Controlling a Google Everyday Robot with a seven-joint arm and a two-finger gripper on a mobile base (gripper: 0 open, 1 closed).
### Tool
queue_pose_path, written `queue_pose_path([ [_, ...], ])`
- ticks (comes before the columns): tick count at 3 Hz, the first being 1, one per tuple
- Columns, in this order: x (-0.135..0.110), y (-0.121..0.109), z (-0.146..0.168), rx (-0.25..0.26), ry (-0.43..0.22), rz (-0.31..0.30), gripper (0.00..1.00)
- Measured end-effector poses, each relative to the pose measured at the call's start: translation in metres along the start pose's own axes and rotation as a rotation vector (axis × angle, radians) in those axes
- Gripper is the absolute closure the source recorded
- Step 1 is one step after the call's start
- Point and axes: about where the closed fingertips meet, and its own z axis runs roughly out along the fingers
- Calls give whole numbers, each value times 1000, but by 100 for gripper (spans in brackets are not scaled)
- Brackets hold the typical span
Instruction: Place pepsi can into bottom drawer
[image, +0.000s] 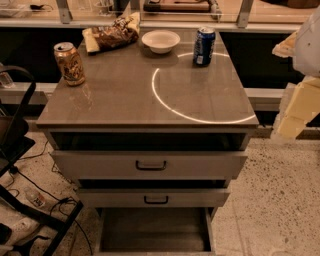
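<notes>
Over at the right edge the gripper (299, 102) hangs beside the cabinet, a pale blur partly cut off. The bottom drawer (155, 227) runs off the lower edge, so its front is out of sight and its dim inside is hard to read.

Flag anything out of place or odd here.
Nothing is spilled or damaged. All three drawers are open, the bottom drawer widest. A bright light arc crosses the cabinet top, and a chip bag lies crumpled near the bowl. The pepsi can stands upright; the pincer is off the cabinet's right side.
</notes>
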Motion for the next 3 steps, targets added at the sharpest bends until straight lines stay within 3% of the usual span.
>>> queue_pose_path([
  [1, 0, 0, 0, 0, 0, 0, 0],
  [2, -5, -17, 9, 35, -63, 24, 0],
  [3, -14, -67, 33, 116, -233, 85, 0],
])
